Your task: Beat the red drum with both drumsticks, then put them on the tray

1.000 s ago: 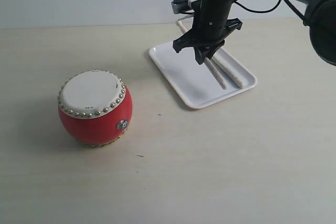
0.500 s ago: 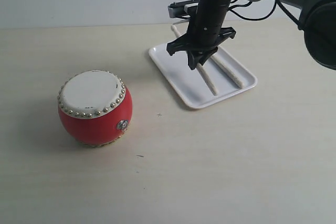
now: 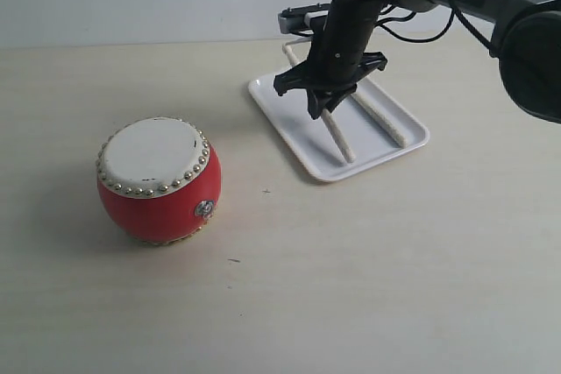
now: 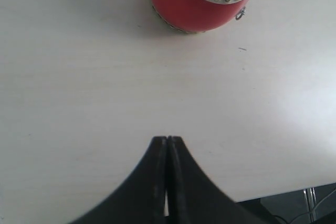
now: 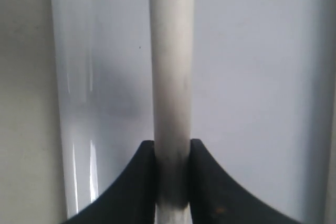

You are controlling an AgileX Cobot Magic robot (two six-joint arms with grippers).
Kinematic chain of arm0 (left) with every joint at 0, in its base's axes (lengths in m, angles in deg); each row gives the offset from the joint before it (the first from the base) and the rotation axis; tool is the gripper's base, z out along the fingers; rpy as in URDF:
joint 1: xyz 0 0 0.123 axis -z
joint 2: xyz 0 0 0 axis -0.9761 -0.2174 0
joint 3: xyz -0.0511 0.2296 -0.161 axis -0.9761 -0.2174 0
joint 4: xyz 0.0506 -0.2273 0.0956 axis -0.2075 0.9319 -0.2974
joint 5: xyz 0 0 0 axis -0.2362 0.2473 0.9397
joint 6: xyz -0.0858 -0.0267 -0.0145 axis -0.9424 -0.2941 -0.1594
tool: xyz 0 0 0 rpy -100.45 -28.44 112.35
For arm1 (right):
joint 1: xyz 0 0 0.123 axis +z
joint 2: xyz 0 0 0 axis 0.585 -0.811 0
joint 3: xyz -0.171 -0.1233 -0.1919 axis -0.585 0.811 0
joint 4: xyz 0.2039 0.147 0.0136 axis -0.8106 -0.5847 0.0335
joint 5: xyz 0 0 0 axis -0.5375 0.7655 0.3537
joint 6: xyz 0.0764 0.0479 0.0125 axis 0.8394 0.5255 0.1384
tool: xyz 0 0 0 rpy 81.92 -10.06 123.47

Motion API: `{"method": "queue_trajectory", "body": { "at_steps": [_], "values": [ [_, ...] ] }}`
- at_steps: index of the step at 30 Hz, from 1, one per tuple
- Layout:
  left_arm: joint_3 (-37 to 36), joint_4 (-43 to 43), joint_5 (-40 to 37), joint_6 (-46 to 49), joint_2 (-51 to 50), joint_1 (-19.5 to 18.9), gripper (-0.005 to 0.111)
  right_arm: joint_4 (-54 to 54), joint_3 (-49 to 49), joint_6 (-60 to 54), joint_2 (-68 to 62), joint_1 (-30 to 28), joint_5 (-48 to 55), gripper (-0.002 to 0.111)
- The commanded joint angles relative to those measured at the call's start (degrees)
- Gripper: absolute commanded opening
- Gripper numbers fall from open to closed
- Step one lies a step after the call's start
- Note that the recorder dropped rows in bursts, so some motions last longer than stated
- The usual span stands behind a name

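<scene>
Glossy red in the body and cream-white on the gold-studded skin, the small barrel-shaped drum [image 3: 158, 179] is seen upright on the pale wood-grained table [image 3: 368, 269], well apart from the flat white plastic tray [image 3: 298, 129]; a small silver ring [image 3: 204, 208] is borne on its side. One slim cream-white drumstick [image 3: 340, 139] is clamped by the right gripper [image 3: 321, 104] over the tray; that grip is made plain only in the right wrist view, where the black fingers [image 5: 142, 182] are pressed against both sides of the stick. The second drumstick [image 3: 386, 124], shown by the exterior view alone, is laid in the tray beside the first. The left gripper [image 4: 167, 142], shown only in the left wrist view, is closed on nothing, jaws touching, over bare table near the drum.
</scene>
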Motion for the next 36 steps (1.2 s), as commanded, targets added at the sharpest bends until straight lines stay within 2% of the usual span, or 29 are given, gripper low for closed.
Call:
{"method": "queue_trajectory", "body": {
  "at_steps": [1,13,16,25,28,32,36],
  "values": [
    [0.36,-0.16,0.11,-0.47,0.34,0.34,0.0,-0.09,-0.3,-0.07,-0.09,-0.18,-0.25,0.0],
    [0.36,-0.16,0.11,-0.47,0.34,0.34,0.0,-0.14,-0.3,0.15,-2.71,-0.18,-0.12,0.0],
    [0.36,-0.16,0.11,-0.47,0.34,0.34,0.0,-0.03,-0.3,0.15,-2.6,-0.18,-0.23,0.007],
    [0.36,-0.16,0.11,-0.47,0.34,0.34,0.0,-1.15,-0.3,0.15,-1.38,-0.18,-0.23,0.048],
    [0.36,-0.16,0.11,-0.33,0.34,0.34,0.0,-1.64,-0.4,0.15,0.33,-0.18,0.1,0.052],
    [0.36,-0.57,0.11,0.15,0.34,0.34,0.0,-1.1,-0.4,0.03,2.79,-0.18,2.55,0.053],
    [0.24,-2.18,5.27,0.39,0.34,0.34,0.0,-0.25,-0.4,-0.08,5.2,-0.18,6.21,0.051]
  ]
}}
